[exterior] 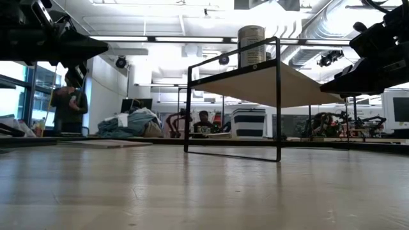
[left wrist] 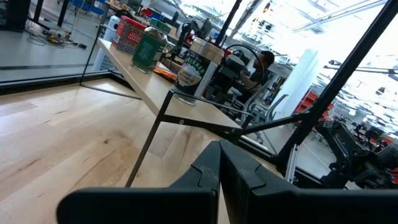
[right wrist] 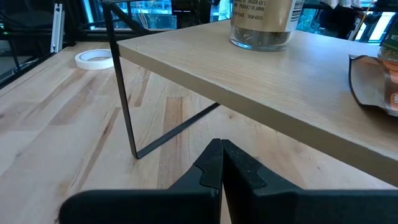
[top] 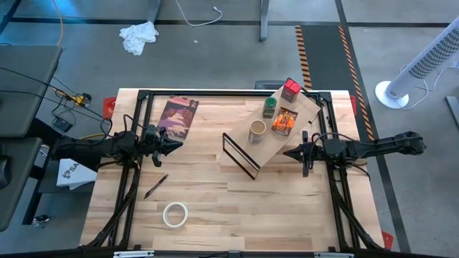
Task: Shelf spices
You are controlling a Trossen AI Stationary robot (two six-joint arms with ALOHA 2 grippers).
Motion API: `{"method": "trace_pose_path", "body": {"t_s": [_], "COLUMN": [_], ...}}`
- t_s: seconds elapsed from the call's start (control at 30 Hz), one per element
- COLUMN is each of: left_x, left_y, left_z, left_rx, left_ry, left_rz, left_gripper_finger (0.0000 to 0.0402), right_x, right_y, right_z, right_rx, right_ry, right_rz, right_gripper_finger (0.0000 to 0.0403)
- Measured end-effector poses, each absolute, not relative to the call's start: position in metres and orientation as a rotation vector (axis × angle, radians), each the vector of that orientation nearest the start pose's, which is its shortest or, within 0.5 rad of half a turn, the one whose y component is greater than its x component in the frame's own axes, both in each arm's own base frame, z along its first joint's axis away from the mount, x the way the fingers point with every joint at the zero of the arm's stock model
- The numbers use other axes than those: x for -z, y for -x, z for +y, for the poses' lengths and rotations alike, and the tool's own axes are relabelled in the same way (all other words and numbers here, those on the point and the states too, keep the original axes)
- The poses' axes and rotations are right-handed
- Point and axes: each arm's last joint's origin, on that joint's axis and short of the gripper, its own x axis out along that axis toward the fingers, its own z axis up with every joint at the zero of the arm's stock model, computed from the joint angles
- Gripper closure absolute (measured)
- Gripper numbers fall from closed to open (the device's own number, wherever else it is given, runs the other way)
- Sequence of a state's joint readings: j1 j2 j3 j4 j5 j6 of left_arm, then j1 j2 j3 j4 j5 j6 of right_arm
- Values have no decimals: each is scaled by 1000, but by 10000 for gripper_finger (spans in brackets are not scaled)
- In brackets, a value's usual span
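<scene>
The shelf [top: 276,136], a light wooden board on black wire legs, stands slantwise on the table's right half. On its board rest a red square tin [top: 290,89], a green-lidded jar [top: 270,106], a tan-lidded round jar [top: 257,130] and a flat orange-brown packet [top: 285,120]. My left gripper [top: 179,143] hovers shut at the table's left, pointing toward the shelf. My right gripper [top: 287,152] hovers shut just off the shelf's near right edge. In the right wrist view the tan-lidded jar [right wrist: 261,25] and packet [right wrist: 373,81] sit above the board's edge.
A dark maroon flat packet [top: 179,117] lies on the table at far left. A black pen [top: 155,185] and a white tape roll [top: 175,214] lie nearer the front. A person [exterior: 69,102] stands in the room beyond. Bare wood spreads across the table's near half.
</scene>
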State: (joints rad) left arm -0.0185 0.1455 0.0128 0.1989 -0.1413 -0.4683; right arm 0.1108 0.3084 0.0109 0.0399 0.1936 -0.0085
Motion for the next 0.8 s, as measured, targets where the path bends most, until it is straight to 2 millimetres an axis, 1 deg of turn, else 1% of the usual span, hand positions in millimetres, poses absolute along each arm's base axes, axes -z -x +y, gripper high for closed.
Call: {"method": "trace_pose_path", "body": {"t_s": [0.17, 0.23, 0.3, 0.37, 0.4, 0.43, 0.53, 0.6, 0.67, 0.73, 0.8], "left_x": [-175, -175, -175, -175, -175, -175, -175, -175, -175, -175, -175], "left_y": [-106, -106, -106, -106, -106, -106, -106, -106, -106, -106, -106], "left_z": [2, 2, 2, 2, 2, 2, 2, 2, 2, 2, 2], "left_rx": [-105, -105, -105, -105, -105, -105, -105, -105, -105, -105, -105], "left_ry": [473, 473, 473, 472, 472, 472, 473, 472, 473, 473, 473], "left_rz": [-93, -93, -93, -93, -93, -93, -93, -93, -93, -93, -93], "left_gripper_finger": [401, 401, 401, 401, 401, 401, 401, 401, 401, 401, 401], "right_x": [-146, -154, -173, -192, -198, -200, -201, -212, -237, -266, -295], "right_y": [-114, -115, -116, -113, -112, -111, -112, -110, -104, -95, -85], "right_z": [7, 7, 7, 5, 4, 4, 9, 12, 12, 11, 10], "right_rx": [85, 96, 92, 92, 92, 69, -112, -235, -300, -305, -269], "right_ry": [37, -20, -196, -476, -602, -697, -812, -856, -840, -750, -625], "right_rz": [239, 152, -50, -266, -334, -361, -305, -312, -443, -609, -754], "right_gripper_finger": [403, 403, 403, 403, 403, 403, 403, 403, 403, 403, 403]}}
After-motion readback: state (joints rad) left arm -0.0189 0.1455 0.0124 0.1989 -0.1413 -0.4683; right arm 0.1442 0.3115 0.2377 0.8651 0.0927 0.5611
